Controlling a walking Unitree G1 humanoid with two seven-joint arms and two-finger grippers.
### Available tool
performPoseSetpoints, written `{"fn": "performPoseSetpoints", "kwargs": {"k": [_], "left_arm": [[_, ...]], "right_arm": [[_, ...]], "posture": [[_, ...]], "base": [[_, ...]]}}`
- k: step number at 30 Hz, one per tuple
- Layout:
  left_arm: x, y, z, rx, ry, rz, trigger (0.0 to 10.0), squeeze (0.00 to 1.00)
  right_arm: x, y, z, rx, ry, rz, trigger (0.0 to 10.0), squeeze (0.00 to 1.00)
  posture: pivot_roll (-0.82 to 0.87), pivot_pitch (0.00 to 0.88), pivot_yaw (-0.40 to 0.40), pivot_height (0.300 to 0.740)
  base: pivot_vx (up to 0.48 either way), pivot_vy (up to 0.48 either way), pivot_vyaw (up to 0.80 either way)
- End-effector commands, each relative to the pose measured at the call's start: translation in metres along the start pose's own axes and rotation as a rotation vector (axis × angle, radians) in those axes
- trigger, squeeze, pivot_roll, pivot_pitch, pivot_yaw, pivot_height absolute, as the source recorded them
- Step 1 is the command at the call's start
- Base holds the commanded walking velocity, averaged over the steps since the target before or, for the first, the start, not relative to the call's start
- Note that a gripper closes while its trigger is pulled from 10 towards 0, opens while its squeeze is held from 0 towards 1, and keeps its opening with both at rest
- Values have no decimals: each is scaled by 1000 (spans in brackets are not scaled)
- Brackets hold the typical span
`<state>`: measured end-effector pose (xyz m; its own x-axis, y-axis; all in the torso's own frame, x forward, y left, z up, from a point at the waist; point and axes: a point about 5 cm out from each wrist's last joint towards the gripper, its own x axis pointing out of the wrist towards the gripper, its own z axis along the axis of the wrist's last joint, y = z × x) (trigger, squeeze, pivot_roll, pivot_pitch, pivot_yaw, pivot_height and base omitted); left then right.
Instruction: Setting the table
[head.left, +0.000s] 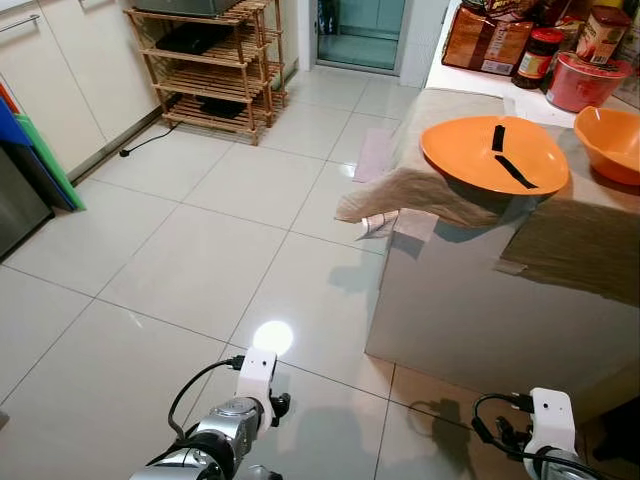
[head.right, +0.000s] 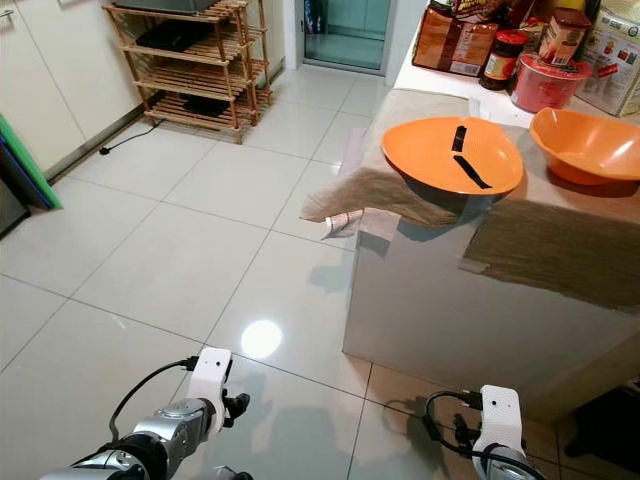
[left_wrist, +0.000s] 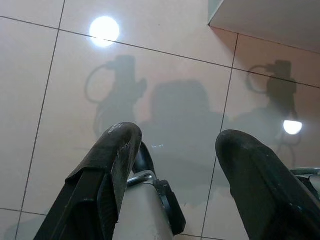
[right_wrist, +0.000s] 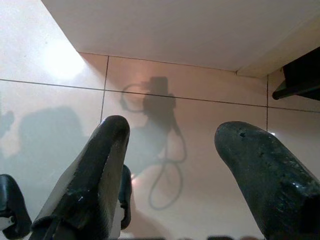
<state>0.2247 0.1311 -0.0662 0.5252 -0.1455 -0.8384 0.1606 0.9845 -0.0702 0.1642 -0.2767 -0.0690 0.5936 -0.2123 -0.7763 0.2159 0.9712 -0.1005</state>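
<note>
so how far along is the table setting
Done: an orange plate and an orange bowl sit on the cloth covering the table, the plate jutting over the table's edge. In hand: nothing; the left gripper and right gripper hang open over the floor. Left: likely the rest, as no cutlery or cups are visible.

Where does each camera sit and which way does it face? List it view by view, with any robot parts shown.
Left eye: on the head, looking forward and down at floor, table and orange plate; both arms low in frame.
Right eye: the same scene, shifted slightly.
Left wrist: looks along the open left gripper down at tiles.
Right wrist: looks along the open right gripper at tiles beside the table's base.
Shared: both wrist views show arm shadows on the floor.
</note>
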Motion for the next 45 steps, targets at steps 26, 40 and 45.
{"fn": "performPoseSetpoints", "kwargs": {"k": [26,40,45], "left_arm": [[-1,-1,13,38,-111,-36,10000,0],[-31,-38,162,34,-633,-112,10000,0],[-42,-47,180,33,-720,-142,10000,0]], "right_arm": [[1,-6,21,20,-121,3,10000,0],[-37,35,130,-33,-706,63,10000,0],[-63,43,152,-27,-816,64,10000,0]], "posture": [[-70,0,18,740],[-79,0,16,740],[-81,0,16,740]], "base": [[0,0,0],[0,0,0],[0,0,0]]}}
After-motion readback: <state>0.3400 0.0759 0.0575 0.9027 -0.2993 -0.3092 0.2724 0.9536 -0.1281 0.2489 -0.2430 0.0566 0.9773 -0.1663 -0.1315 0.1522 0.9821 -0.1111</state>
